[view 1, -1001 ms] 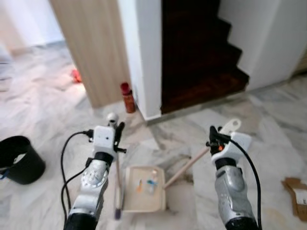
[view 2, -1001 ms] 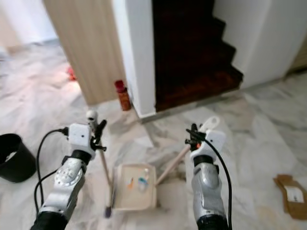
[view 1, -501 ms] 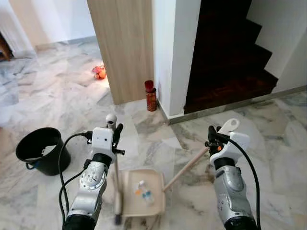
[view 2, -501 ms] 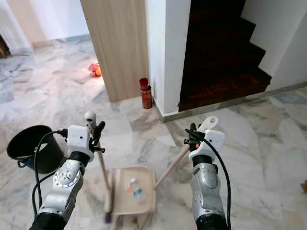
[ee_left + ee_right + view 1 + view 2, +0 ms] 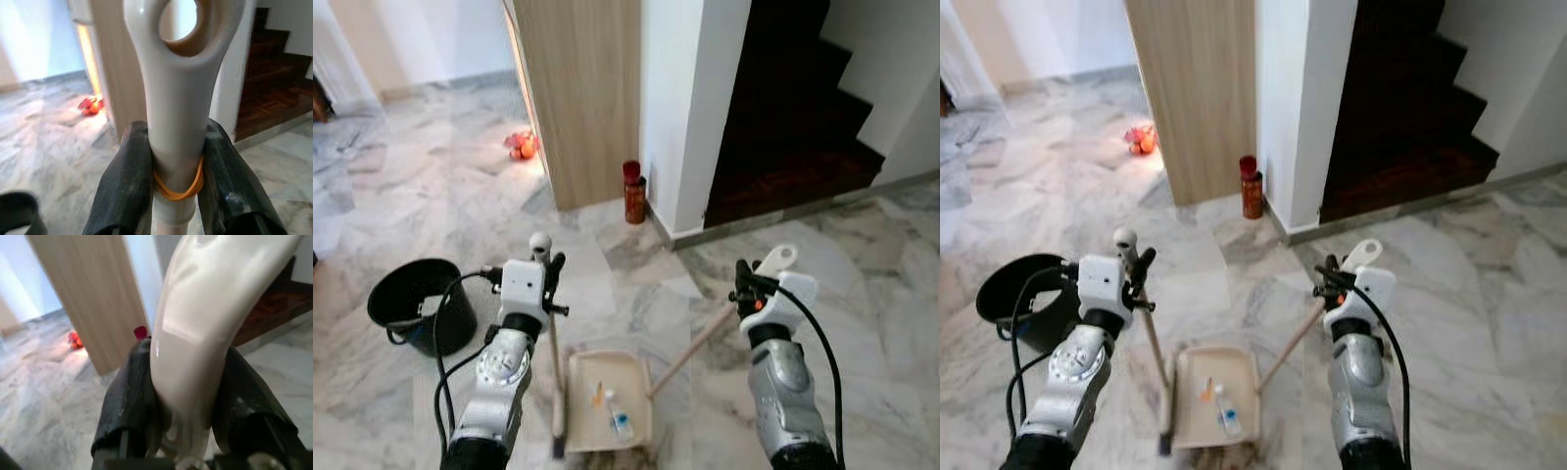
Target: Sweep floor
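Left pincer clamping cream broom, right pincer gripping cream dustpan

Marble floor. Left gripper clamped on the upright broom handle; right gripper clamped on the slanted dustpan handle. Cream dustpan near centre, holding small bits of litter. Black bucket to the left. Red can far, beside the wooden panel. Dark stairs far right.

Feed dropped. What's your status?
Left gripper shut on broom. Right gripper shut on dustpan handle, litter inside. Bin to the left, path open.
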### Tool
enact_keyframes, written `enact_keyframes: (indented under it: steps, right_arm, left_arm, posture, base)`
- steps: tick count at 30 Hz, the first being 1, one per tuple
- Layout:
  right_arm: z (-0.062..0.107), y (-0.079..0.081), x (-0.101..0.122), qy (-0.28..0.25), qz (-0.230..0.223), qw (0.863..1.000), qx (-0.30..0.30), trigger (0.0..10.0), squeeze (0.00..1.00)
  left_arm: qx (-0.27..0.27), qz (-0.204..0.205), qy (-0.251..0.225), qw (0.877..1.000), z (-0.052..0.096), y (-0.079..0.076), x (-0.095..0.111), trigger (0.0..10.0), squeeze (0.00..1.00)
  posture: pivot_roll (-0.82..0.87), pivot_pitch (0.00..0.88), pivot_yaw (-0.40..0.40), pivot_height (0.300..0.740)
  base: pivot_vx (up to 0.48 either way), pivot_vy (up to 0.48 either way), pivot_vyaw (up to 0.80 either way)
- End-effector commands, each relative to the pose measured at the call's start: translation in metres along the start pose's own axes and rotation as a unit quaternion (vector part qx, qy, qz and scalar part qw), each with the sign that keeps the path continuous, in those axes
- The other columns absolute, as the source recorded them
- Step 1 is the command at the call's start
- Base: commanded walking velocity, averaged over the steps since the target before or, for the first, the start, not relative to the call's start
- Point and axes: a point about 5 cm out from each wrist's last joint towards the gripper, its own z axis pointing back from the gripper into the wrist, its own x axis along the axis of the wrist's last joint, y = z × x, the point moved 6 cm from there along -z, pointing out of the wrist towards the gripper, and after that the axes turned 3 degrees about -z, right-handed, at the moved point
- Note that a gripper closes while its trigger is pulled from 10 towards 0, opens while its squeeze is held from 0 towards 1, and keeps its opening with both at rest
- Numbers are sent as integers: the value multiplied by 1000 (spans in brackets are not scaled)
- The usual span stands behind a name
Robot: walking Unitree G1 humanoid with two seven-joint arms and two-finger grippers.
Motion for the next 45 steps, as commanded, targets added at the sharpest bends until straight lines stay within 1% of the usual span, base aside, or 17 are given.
enact_keyframes:
  steps: [1,5,12,19,26,30,45]
  right_arm:
    - [-6,12,17,-33,-15,999,16,10000,0]
    - [-7,13,17,-33,-14,999,18,10000,0]
    - [-7,14,17,-34,-15,999,20,10000,0]
    - [-8,16,17,-33,-17,999,24,10000,0]
    - [-9,19,17,-34,-17,999,28,10000,0]
    - [-8,19,17,-33,-21,999,27,10000,0]
    - [-8,16,14,-27,-18,999,27,10000,0]
  left_arm:
    - [5,-13,-23,1000,-4,7,14,10000,0]
    - [5,-14,-23,1000,-4,7,14,10000,0]
    - [5,-14,-23,1000,-5,7,14,10000,0]
    - [3,-15,-24,1000,-5,6,14,10000,0]
    - [1,-16,-25,1000,-6,5,15,10000,0]
    - [0,-17,-25,1000,-6,5,15,10000,0]
    - [-3,-24,-14,1000,-5,2,10,10000,0]
  posture:
    - [123,0,24,740]
    - [123,0,24,740]
    - [123,0,24,740]
    - [123,0,25,740]
    - [124,0,28,740]
    - [124,0,29,740]
    - [123,0,26,740]
  base:
    - [0,352,0]
    - [0,351,0]
    - [0,349,700]
    - [0,348,0]
    - [0,351,668]
    - [0,336,356]
    - [0,0,0]
